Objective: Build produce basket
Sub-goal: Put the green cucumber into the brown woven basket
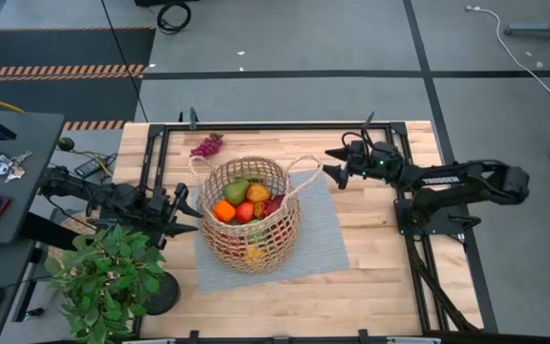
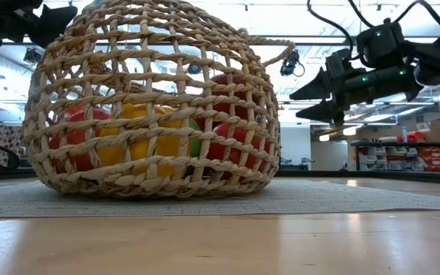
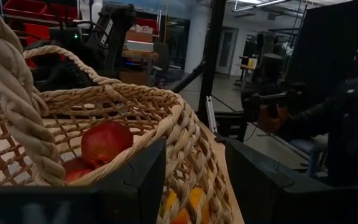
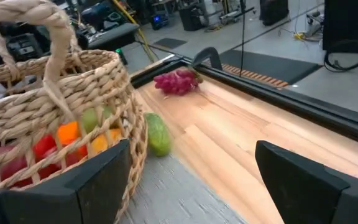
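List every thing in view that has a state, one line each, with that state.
basket: upright on the grey mat, holding most fruit.
grape bunch: outside the basket, on the table.
green fruit: outside, beside the basket's wall.
left gripper: jaws just outside the basket's rim.
right gripper: open, empty, near a handle.

A round tan wicker basket [image 1: 250, 215] with open-weave sides holds red, orange, yellow and green toy produce [image 1: 244, 202] on a grey ribbed mat [image 1: 325, 234] over the pale wood-grain counter [image 1: 380, 287], with a purple-red grape bunch [image 1: 206, 145] and a leafy green plant [image 1: 103, 277] nearby.
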